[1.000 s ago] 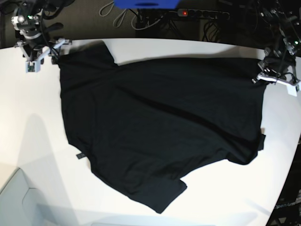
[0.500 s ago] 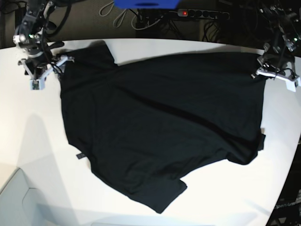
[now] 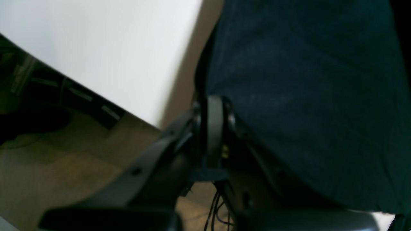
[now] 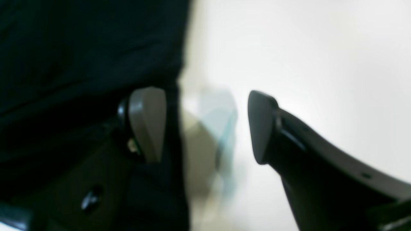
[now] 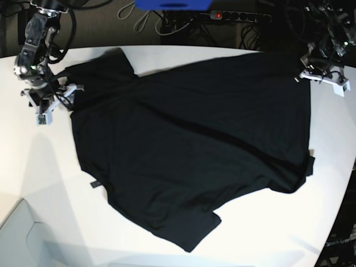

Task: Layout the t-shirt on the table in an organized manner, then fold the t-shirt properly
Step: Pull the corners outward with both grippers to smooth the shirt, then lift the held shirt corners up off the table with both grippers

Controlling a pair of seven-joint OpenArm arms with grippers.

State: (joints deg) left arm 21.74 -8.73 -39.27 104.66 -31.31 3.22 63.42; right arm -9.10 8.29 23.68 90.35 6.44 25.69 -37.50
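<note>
Black, soft t-shirt point(image 5: 189, 144) lying spread on white table point(image 5: 33, 167), likely floppy. Left gripper point(image 3: 212, 128) pinching its edge; right gripper point(image 4: 205, 125) gaping wide beside cloth. Best grabbing corners.

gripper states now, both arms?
Left end effector: closed on the t-shirt edge.
Right end effector: open, one finger against the t-shirt, holding nothing.

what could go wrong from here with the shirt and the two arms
The left end effector grips the t-shirt right at the table edge, so more pull could drag cloth over it. The right end effector is open, one finger over the cloth edge; closing could pinch too little.
</note>
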